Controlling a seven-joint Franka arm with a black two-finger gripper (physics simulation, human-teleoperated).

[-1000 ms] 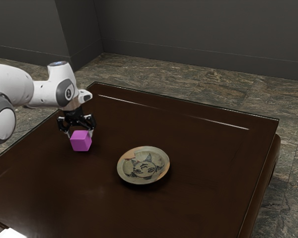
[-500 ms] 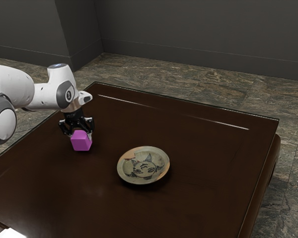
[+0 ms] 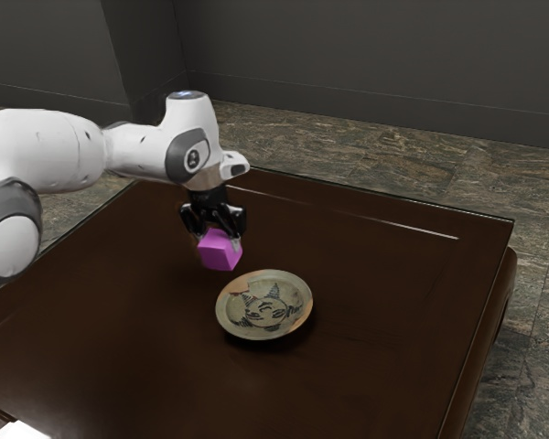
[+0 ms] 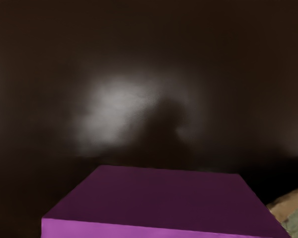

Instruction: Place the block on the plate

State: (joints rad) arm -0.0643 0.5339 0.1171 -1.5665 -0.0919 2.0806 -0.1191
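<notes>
I'm looking at a dark table point(image 3: 384, 302) with the plate point(image 3: 266, 306) lying flat on it, round and patterned. It sits just to the near side of my gripper point(image 3: 219, 243) and toward the exterior view's right. A thin pale streak point(image 3: 393, 225) runs along the table's far side, and at the near corner, by the exterior view's left, I see a small bright white patch point(image 3: 18, 431). Beyond the table are the stone floor point(image 3: 439, 165) and a grey wall point(image 3: 348, 55). My arm point(image 3: 55, 151) reaches in from the exterior view's left, over the table.

I have the jaws closed on the purple block point(image 3: 220, 253), one finger at each side of it. The block sits between the fingertips, its lower part hanging below them, a little tilted. I have it up off the table, near the plate but apart from it, on the plate's far side and toward the exterior view's left. In the wrist view, the block's broad face is close under my hand, and part of the plate's rim shows past one corner of it.
</notes>
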